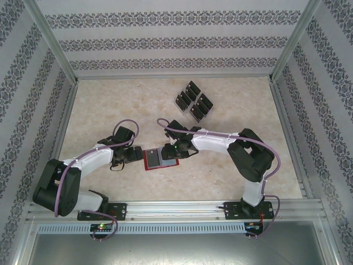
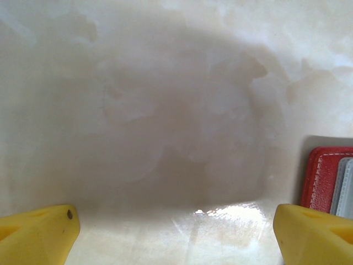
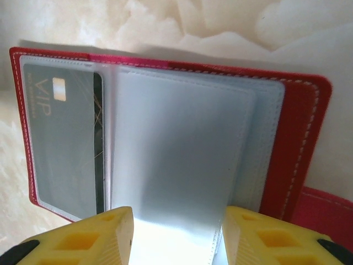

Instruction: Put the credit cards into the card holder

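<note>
Your left gripper [image 2: 176, 234] is spread wide over bare table [image 2: 138, 110]. The card holder [image 2: 322, 176] lies open just beside one fingertip, outside the gap. Your right gripper [image 3: 177, 234] is at the holder's near edge, fingers partway apart with a clear sleeve [image 3: 176, 154] between them; I can't tell if it's pinched. One black card [image 3: 63, 143] sits in a sleeve. The other credit cards [image 1: 194, 99] wait well apart.

The card holder [image 1: 153, 159] lies open on the table [image 1: 110, 105]. One credit card [image 3: 63, 143] sits in it, and the other credit cards [image 1: 194, 101] stand well behind it, to the right.
</note>
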